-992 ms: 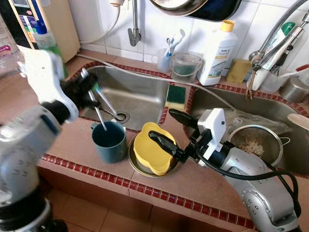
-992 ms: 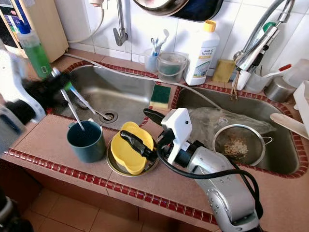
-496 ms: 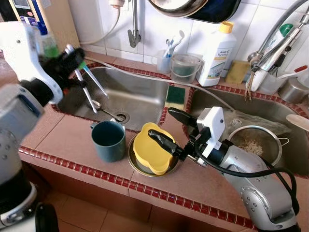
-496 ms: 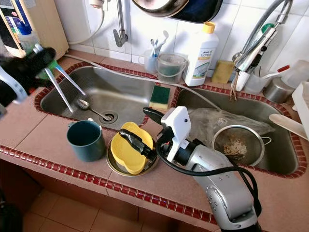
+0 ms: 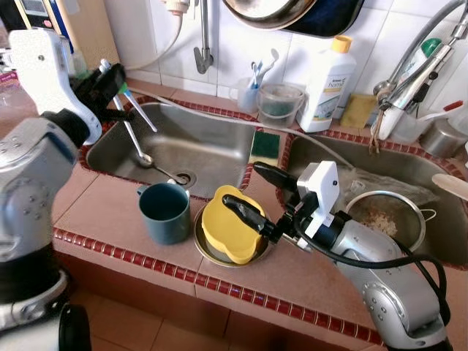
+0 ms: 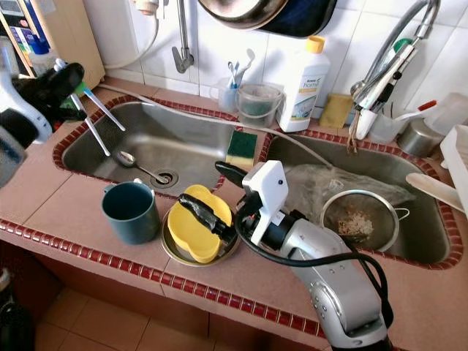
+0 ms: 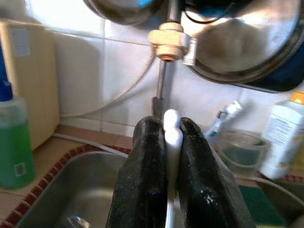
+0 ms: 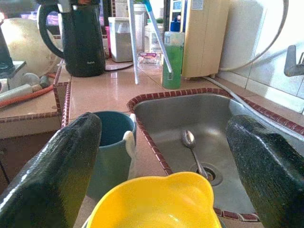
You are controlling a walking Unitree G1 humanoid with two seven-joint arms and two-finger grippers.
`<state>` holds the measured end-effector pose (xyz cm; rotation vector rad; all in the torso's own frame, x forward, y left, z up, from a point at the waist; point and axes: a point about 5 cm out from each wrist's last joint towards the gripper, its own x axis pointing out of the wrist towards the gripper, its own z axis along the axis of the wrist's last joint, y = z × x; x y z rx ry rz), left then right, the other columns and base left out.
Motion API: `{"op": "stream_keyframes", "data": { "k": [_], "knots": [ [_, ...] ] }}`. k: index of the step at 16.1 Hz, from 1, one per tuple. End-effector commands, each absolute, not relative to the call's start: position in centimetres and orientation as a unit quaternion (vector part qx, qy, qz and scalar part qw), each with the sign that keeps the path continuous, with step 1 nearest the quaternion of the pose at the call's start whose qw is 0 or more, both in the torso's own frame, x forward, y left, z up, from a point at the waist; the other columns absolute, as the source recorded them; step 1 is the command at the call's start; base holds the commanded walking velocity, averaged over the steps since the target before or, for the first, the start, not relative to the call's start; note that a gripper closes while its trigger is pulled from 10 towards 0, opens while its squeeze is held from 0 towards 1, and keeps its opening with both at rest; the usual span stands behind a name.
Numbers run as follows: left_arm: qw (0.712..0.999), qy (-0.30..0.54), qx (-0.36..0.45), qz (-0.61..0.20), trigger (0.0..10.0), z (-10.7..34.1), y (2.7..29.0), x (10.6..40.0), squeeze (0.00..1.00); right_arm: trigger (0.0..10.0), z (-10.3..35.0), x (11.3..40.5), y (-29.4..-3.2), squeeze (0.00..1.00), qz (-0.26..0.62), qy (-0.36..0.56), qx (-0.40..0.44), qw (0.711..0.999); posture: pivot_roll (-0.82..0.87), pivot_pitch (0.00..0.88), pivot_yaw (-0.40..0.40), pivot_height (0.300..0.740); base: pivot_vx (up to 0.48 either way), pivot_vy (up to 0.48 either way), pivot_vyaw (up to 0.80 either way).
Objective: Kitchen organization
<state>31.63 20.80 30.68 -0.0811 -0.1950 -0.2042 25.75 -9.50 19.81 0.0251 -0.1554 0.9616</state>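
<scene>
Terracotta-tiled kitchen surface [image 5: 117, 212] with dark red trim, white wall tiles behind, two steel sinks set in. Left stainless sink basin [image 5: 205, 146] holding one loose metal spoon [image 6: 139, 167] beside the drain. Left gripper [image 5: 110, 79] raised over the basin's left rim, black fingers [image 7: 147, 180] pinched tight on two slim white plastic sticks with blue and green parts, tips slanting down into the basin, clear of its bottom. Dark teal ceramic mug [image 5: 165, 212] upright near the surface's front edge, just left of a round metal plate [image 5: 212, 252] carrying an upright yellow plastic bowl [image 5: 230, 228]. Right gripper [image 5: 252, 194] spread wide, lower finger lying over the yellow bowl, upper finger above the divider between the sinks; nothing between them. Green-and-yellow sponge [image 5: 266, 144] flat on the divider. Right sink basin [image 6: 431, 219] with a wire-mesh strainer [image 6: 360, 218] holding food scraps. White detergent bottle with yellow cap [image 5: 327, 82] and clear plastic cup [image 5: 280, 101] along the back edge by the wall.
</scene>
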Motion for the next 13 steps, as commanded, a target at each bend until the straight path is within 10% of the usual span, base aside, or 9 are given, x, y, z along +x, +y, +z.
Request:
{"op": "stream_keyframes", "data": {
  "k": [1, 13],
  "knots": [
    [0.987, -0.122, -0.012, -0.104, 10.0, 31.2, 20.2, 32.4, 0.0, 10.0, 20.0, 25.7, -9.6, 0.0, 0.459, -0.077, 0.01, 0.885, -0.04, 0.062, -0.033, 0.74, 0.0, 0.0, 0.0],
    [0.967, -0.12, 0.075, -0.213, 10.0, 29.1, 17.0, 37.2, 0.0, 10.0, 20.9, 22.8, -12.9, 0.0, 0.362, -0.07, 0.028, 0.929, -0.17, 0.197, 0.034, 0.74, 0.0, 0.0, 0.0]
  ]
}}
